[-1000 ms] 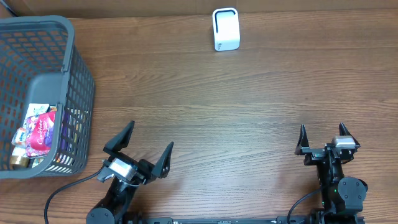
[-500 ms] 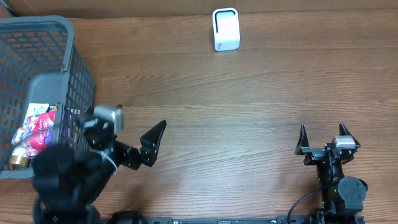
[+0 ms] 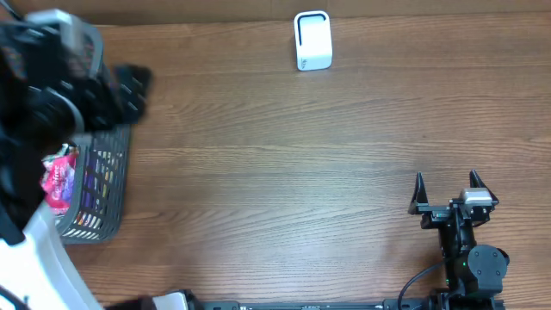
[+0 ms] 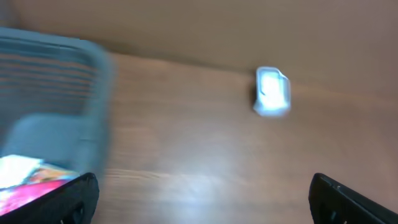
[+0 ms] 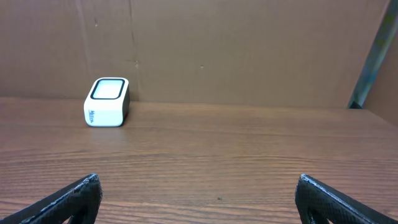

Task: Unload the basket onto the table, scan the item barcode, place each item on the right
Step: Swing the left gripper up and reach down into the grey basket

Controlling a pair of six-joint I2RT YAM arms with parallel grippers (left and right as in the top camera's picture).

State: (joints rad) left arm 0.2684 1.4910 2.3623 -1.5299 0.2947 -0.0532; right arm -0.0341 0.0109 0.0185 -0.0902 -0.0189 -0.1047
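Brown wood covers the desk (image 3: pixel 293 164), and a plain brown wall stands behind it. A grey basket (image 3: pixel 102 185) sits at the left side. The colourful packets to be scanned lie inside it, with a pink packet (image 3: pixel 58 182) on top. The left tool (image 4: pixel 208 202) hangs above the basket, likely so it can reach in for one. Its fingers stand wide apart and hold nothing. The small white scanner (image 3: pixel 312 40) stands at the far edge, well apart from the basket. Its window faces up so a packet can be shown to it. The right tool (image 3: pixel 446 194) rests near the front right, spread wide and empty, out of the way.
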